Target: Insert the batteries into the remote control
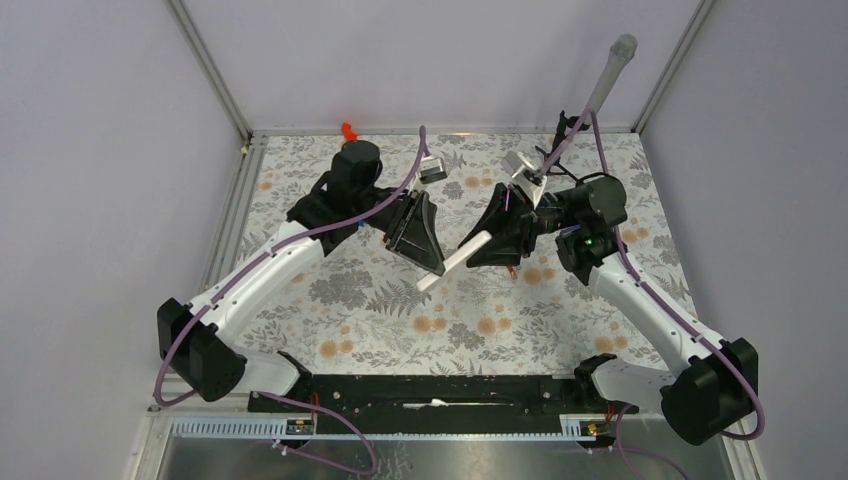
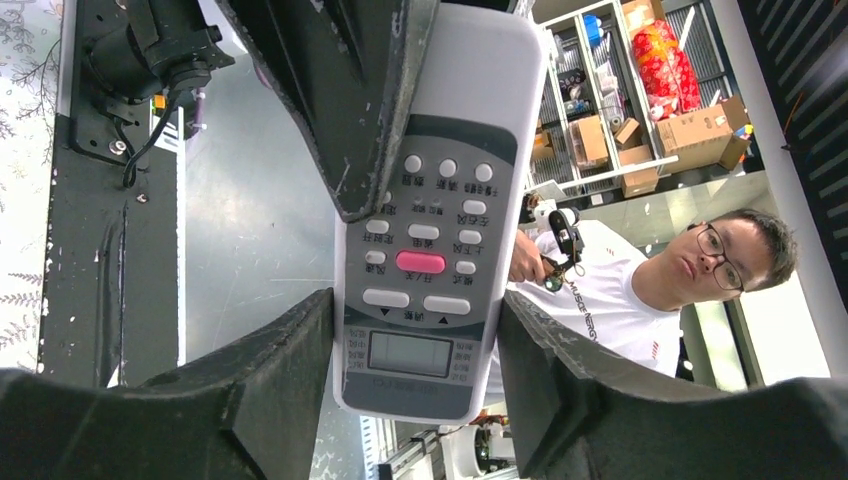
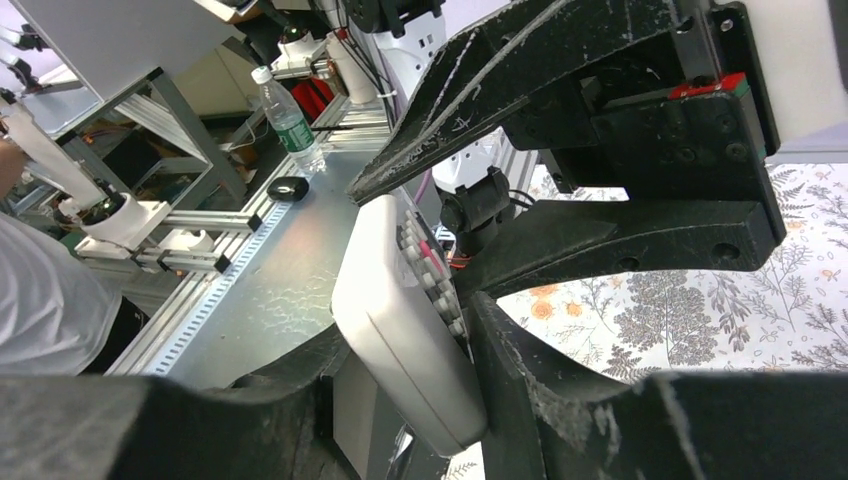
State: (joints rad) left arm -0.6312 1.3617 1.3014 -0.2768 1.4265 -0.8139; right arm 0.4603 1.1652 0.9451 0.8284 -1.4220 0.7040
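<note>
Jaws clamp remote control (image 2: 430,250); button labels (image 2: 412,316) illegible.

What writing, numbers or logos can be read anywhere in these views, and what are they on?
Nothing can be quoted with confidence.
Remote control: small printed labels by its buttons, too small to read.
Display window on it: tiny marks around it, unreadable.
White T-shirt of the man behind: dark vertical lettering, too blurred.
Cardboard box: no legible print.

remote control (image 2: 440,200) top end cropped, back face hidden
</note>
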